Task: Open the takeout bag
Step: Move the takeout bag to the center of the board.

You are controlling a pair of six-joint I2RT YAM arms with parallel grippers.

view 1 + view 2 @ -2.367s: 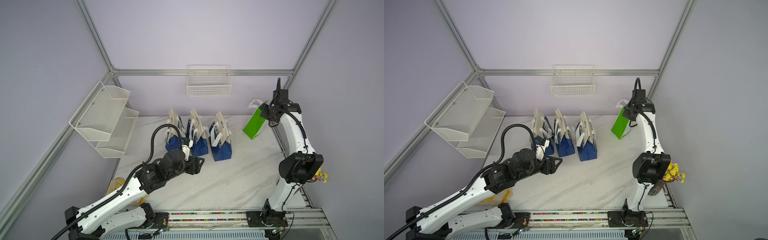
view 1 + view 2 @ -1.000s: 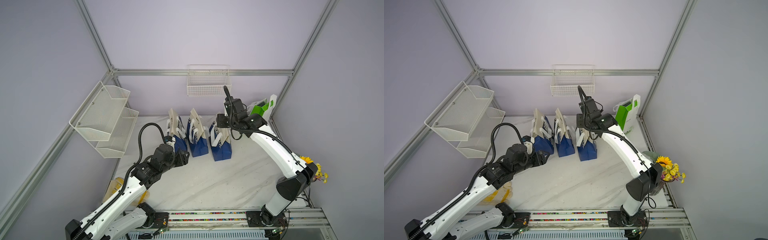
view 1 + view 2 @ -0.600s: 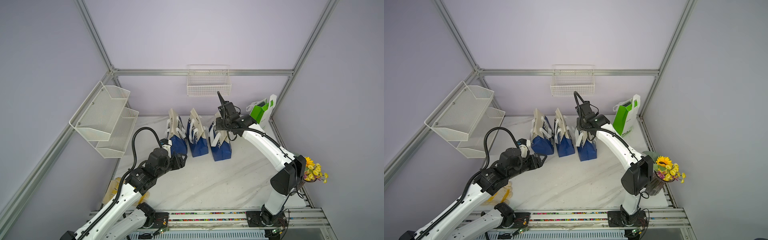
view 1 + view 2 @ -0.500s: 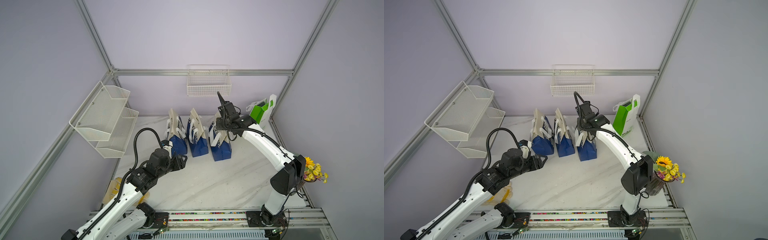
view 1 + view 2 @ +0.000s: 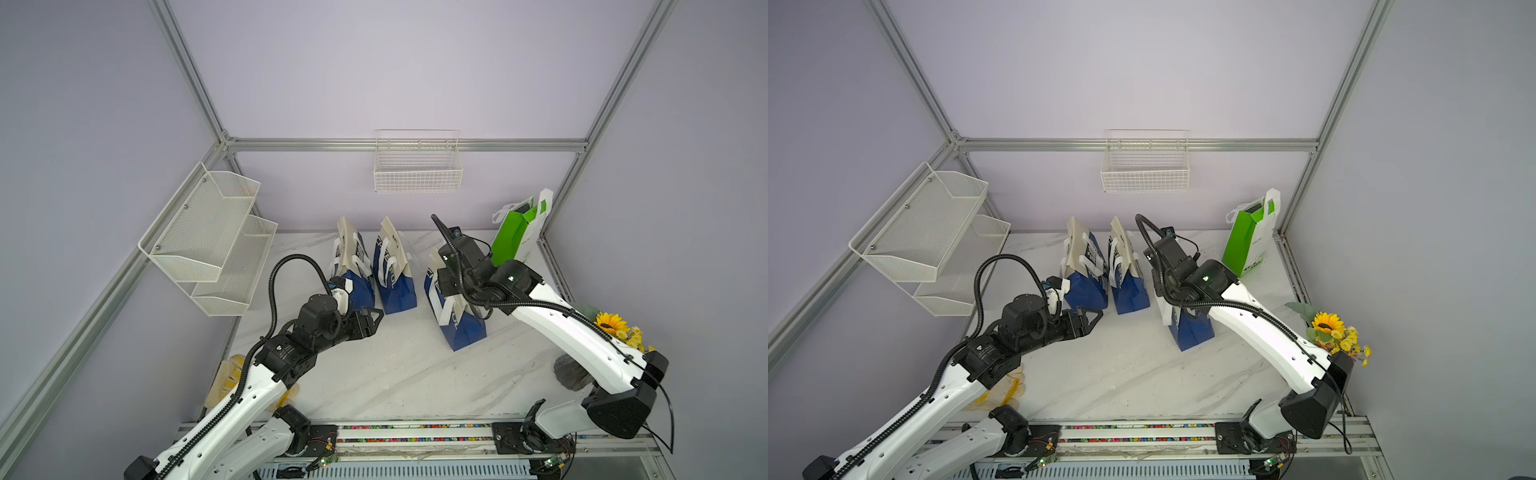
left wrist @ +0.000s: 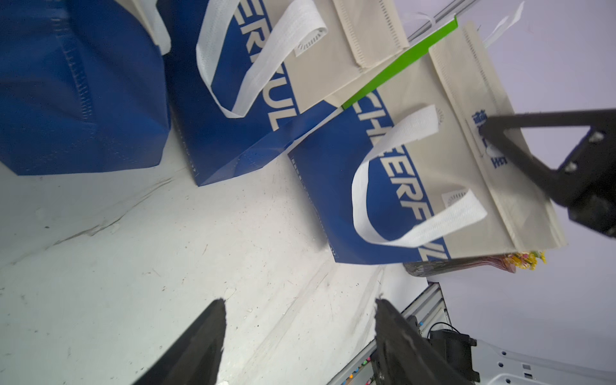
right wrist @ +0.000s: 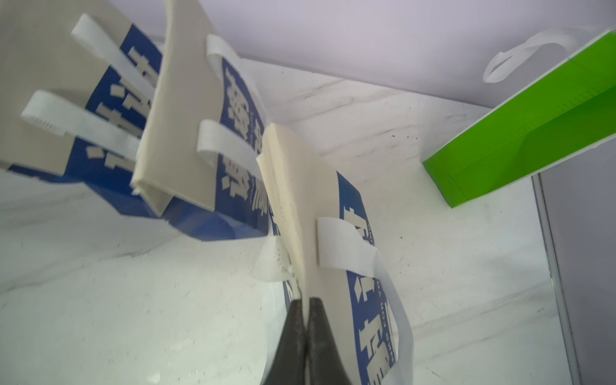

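The takeout bag (image 5: 461,328) (image 5: 1190,332) is the rightmost of three blue and cream bags with white handles, standing upright on the marble table. My right gripper (image 7: 306,300) (image 5: 444,286) (image 5: 1160,286) is shut on the bag's cream top edge (image 7: 293,186), near one end of it. The top looks pressed flat together. In the left wrist view the same bag (image 6: 416,180) shows its side, with the right gripper (image 6: 490,130) at its top. My left gripper (image 6: 300,301) (image 5: 376,316) (image 5: 1096,316) hangs open and empty above bare table, just in front of the leftmost bag.
Two more blue and cream bags (image 5: 353,270) (image 5: 392,274) stand left of the takeout bag. A green bag (image 5: 515,239) leans in the back right corner. A wire basket (image 5: 417,170) and mesh shelves (image 5: 212,241) hang on the walls. A sunflower vase (image 5: 611,328) stands at the right edge.
My right arm swung from the green bag over to the takeout bag, and its jaws closed on the top edge. My left arm drew back and lower, jaws still open.
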